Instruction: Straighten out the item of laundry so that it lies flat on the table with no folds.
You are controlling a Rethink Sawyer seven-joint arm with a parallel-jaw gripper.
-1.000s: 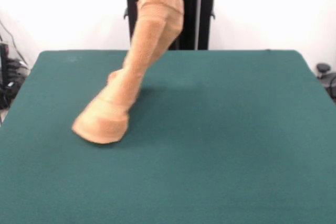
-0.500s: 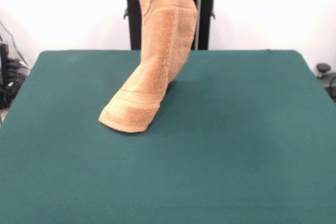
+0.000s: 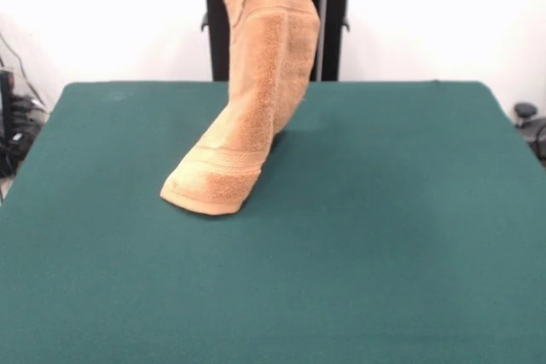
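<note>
Orange-tan towel [image 3: 256, 100] swings rightward from a second ago, its lower banded end shifting along the green table [image 3: 384, 236], hanging wider, less twisted

Green table [image 3: 384, 253], towel [image 3: 247, 117] end seemingly resting there

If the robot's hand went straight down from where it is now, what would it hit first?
The hand itself is hidden above the picture's top edge. Below it hangs the towel, so it would probably meet that first, then the green table. Depth is unclear.
</note>
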